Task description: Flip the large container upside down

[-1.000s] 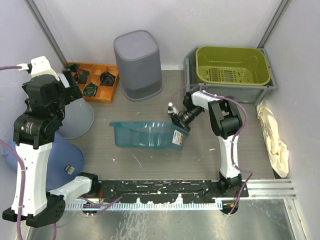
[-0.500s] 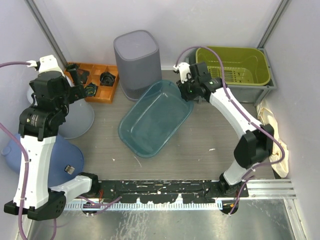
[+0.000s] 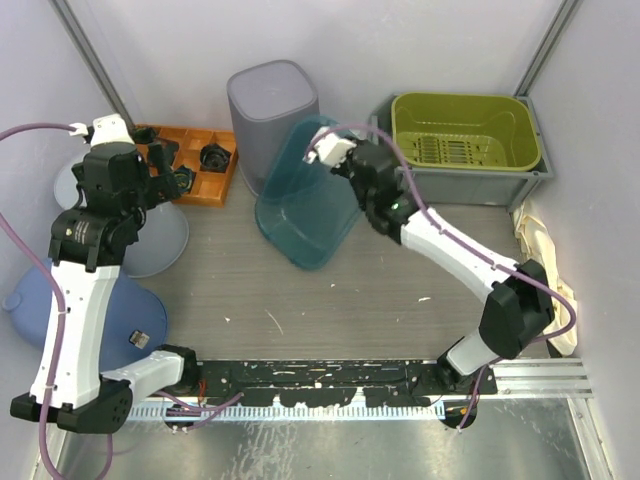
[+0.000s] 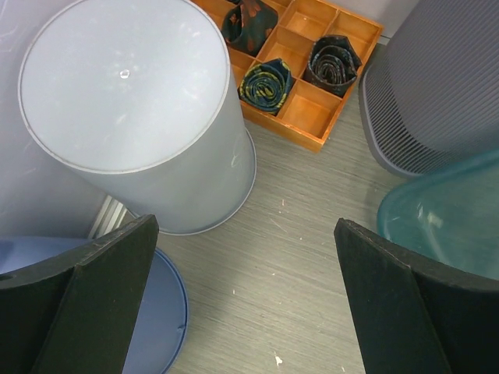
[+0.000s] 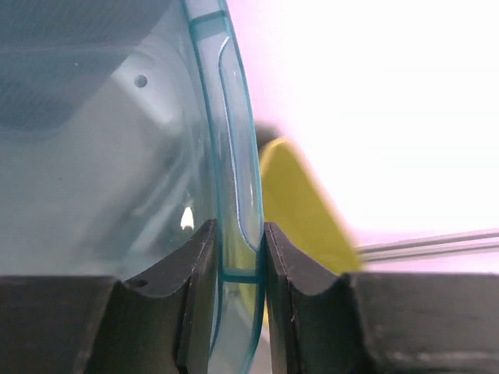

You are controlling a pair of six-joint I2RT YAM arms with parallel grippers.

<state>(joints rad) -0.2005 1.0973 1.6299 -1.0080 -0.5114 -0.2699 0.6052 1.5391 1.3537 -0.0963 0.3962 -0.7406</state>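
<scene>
So the right gripper (image 3: 338, 160) is clamped on the rim of the large container (image 3: 305, 200), that see-through teal tub. The right wrist view makes it really clear: both fingers (image 5: 199, 265) pinch the thin rim of the container (image 5: 117, 156) from either side, with no gap at all. The tub isn't flat. It's tipped way up on one end, with the low end down on the table (image 3: 400, 290) and the gripped end up in the air. It sits right next to the grey bin (image 3: 275, 110), and I honestly can't tell if the two are touching. Its open side seems to face the bin and the back wall, but with clear plastic I wouldn't swear to it. The left gripper (image 3: 165, 178) is off on the far left, well away from the tub, with its fingers spread wide and nothing between them. From the left wrist view it hangs over bare table between an upside-down pale bucket (image 4: 125, 101) and the corner of the tub. An orange tray (image 4: 312, 132) with rolled-up ties (image 4: 265, 82) is just past that. The green basket (image 3: 465, 130) sits back right.
</scene>
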